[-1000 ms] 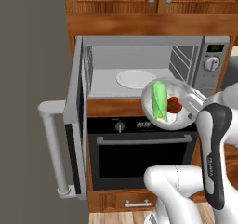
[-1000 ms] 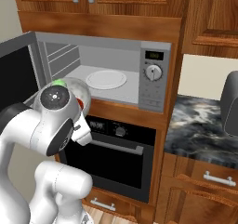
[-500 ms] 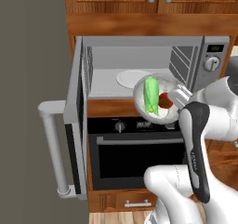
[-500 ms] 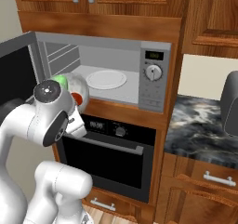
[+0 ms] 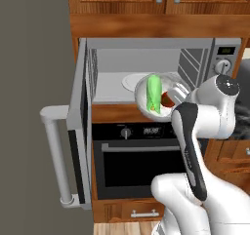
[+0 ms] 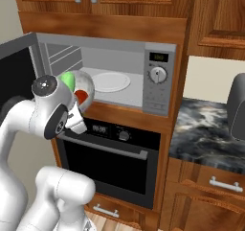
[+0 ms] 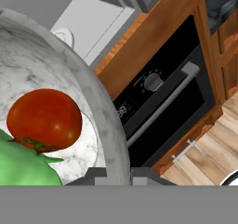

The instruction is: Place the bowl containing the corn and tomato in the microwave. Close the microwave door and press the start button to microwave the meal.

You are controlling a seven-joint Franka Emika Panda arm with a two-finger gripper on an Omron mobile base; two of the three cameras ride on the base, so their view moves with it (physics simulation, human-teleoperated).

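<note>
You are carrying the bowl (image 5: 157, 98) at frame centre, gripper (image 5: 181, 91) pinched on its rim, corn (image 5: 154, 91) and tomato (image 7: 44, 119) inside. Next, ease it into the microwave (image 5: 146, 66), onto the turntable (image 6: 111, 81).

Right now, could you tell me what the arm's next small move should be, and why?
Probably carry the bowl further in over the turntable before lowering: held by the pincer, it hangs at the microwave mouth, with corn and tomato inside.
</note>
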